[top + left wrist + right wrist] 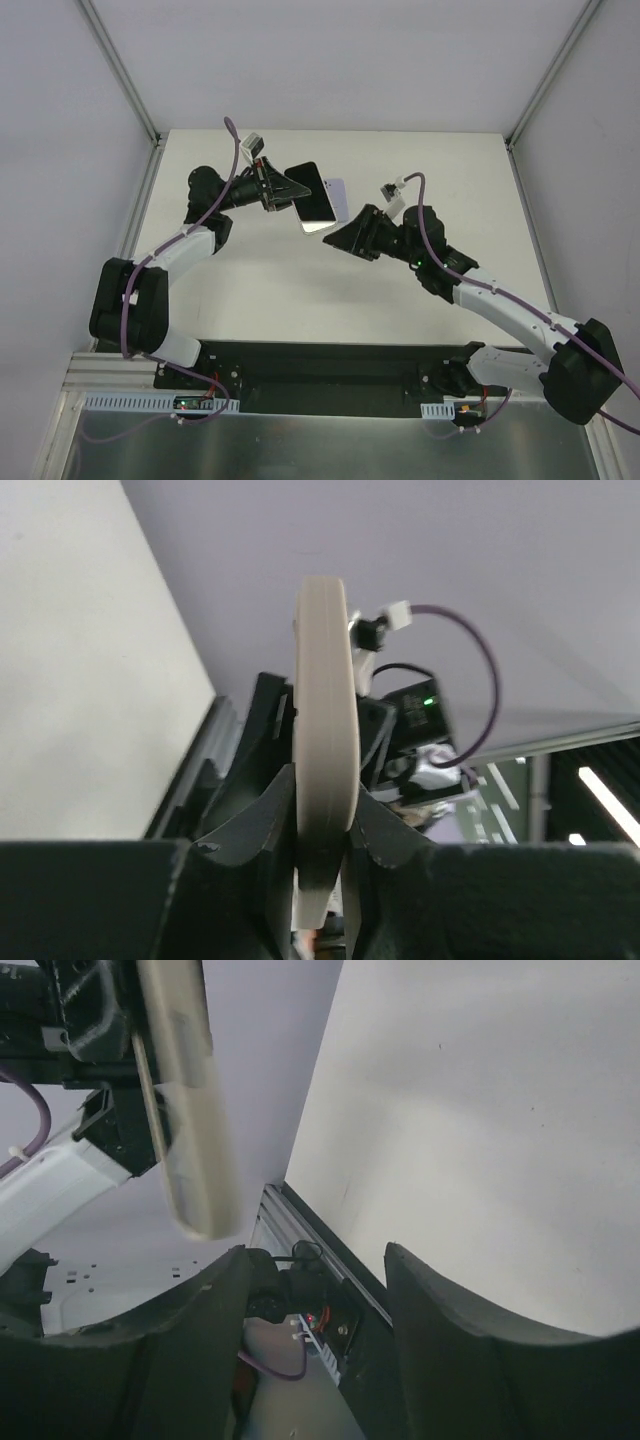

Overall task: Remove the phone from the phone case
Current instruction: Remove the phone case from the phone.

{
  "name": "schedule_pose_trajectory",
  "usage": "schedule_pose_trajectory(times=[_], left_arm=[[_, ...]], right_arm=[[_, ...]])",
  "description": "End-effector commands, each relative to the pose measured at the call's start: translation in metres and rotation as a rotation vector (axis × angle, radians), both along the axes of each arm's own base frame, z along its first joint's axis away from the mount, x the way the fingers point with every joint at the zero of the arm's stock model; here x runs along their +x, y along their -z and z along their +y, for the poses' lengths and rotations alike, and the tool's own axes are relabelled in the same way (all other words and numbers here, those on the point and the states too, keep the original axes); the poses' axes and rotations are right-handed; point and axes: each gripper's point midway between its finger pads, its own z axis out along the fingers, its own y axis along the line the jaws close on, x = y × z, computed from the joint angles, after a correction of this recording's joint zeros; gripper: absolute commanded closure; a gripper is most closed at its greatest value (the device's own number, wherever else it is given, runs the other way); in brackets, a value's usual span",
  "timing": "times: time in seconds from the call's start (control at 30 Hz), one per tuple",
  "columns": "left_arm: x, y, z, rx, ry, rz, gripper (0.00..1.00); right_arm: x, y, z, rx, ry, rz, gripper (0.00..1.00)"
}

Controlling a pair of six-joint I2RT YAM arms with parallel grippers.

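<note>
Fingers (282, 186) of left gripper (292, 190) clamp phone case (338, 190), held aloft, top view; phone (306, 180) looks seated inside. Left wrist: jaws near-closed on case, seen edge-on. Right wrist: right gripper (315, 1275) spread wide, empty, just beside case's free end. Judgement: grasp done, extraction not begun.

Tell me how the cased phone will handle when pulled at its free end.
The cased phone looks stiff: it juts straight from the left jaws without sagging. Its smooth, rounded edge probably slips under a side pull. Clamped at one end only, it may pivot in that grip.
</note>
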Motion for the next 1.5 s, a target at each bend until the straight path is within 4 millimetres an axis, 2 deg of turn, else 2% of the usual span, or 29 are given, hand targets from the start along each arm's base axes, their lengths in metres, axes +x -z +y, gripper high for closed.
schedule_pose_trajectory(times=[0.0,0.03,0.1,0.33,0.47,0.53,0.63,0.73,0.87,0.93,0.97,1.0,1.1,1.17,1.23,1.47], left_arm=[[-0.014,-0.063,-0.001,-0.154,0.099,-0.167,1.0],[-0.014,-0.064,-0.001,-0.161,0.109,-0.169,1.0],[-0.013,-0.066,-0.002,-0.173,0.13,-0.168,1.0],[-0.013,-0.062,-0.002,-0.158,0.128,-0.155,1.0],[-0.015,-0.06,-0.001,-0.156,0.125,-0.154,1.0],[-0.015,-0.057,-0.001,-0.155,0.123,-0.143,1.0],[-0.015,-0.056,-0.001,-0.16,0.125,-0.137,1.0],[-0.014,-0.056,-0.002,-0.161,0.126,-0.134,1.0],[-0.013,-0.06,-0.002,-0.163,0.128,-0.144,1.0],[-0.013,-0.06,-0.002,-0.163,0.128,-0.141,1.0],[-0.013,-0.06,-0.002,-0.162,0.13,-0.144,1.0],[-0.012,-0.059,-0.002,-0.162,0.128,-0.139,1.0],[-0.01,-0.058,-0.002,-0.163,0.125,-0.126,1.0],[-0.007,-0.056,-0.003,-0.164,0.12,-0.118,1.0],[-0.003,-0.055,-0.003,-0.166,0.109,-0.102,1.0],[0.006,-0.053,-0.004,-0.171,0.092,-0.082,1.0]], right_arm=[[-0.014,0.002,0.005,0.123,-0.045,0.088,0.44],[-0.014,0.005,0.003,0.128,-0.036,0.093,0.48],[-0.013,-0.003,0.001,0.153,-0.025,0.06,0.49],[-0.007,-0.034,-0.009,0.188,0.005,-0.052,0.43],[0.0,-0.06,-0.009,0.214,0.004,-0.113,0.4],[0.002,-0.083,-0.006,0.244,-0.018,-0.163,0.37],[0.004,-0.105,-0.001,0.298,-0.049,-0.196,0.35],[0.008,-0.113,0.001,0.349,-0.058,-0.19,0.35],[0.015,-0.112,0.005,0.408,-0.067,-0.166,0.44],[0.014,-0.117,0.007,0.433,-0.078,-0.174,0.54],[0.015,-0.114,0.008,0.433,-0.081,-0.16,0.58],[0.015,-0.113,0.009,0.438,-0.085,-0.155,0.66],[0.014,-0.113,0.009,0.464,-0.093,-0.146,0.79],[0.009,-0.114,0.009,0.485,-0.113,-0.139,0.78],[0.005,-0.117,0.007,0.501,-0.122,-0.148,0.7],[-0.001,-0.115,0.001,0.512,-0.116,-0.137,0.71]])
